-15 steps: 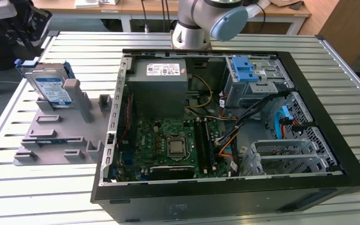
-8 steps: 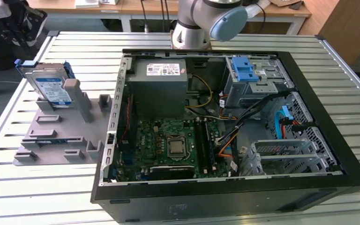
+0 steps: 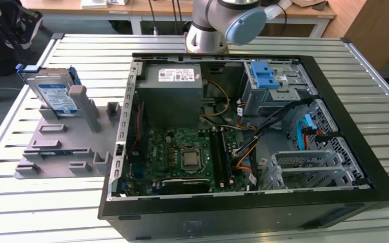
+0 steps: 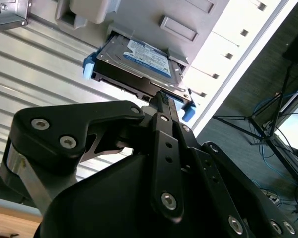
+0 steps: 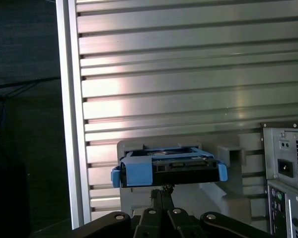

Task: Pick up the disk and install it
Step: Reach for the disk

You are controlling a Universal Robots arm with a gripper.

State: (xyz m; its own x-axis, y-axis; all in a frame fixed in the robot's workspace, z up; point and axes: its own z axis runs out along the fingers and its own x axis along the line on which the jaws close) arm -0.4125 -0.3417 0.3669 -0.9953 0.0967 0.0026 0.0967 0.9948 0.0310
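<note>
disk stands on edge in the grey stand on the worktop, outside the computer case on the exterior view's left. gripper fingertips look pressed together, holding nothing, aimed at the disk's blue bracket edge. risk: going in closed would likely butt the bracket and tip the disk out of its slot.

robotics lab, bench level. an opened computer case lies on a slatted aluminium table beside a robot arm. wooden desks stand behind.
</note>
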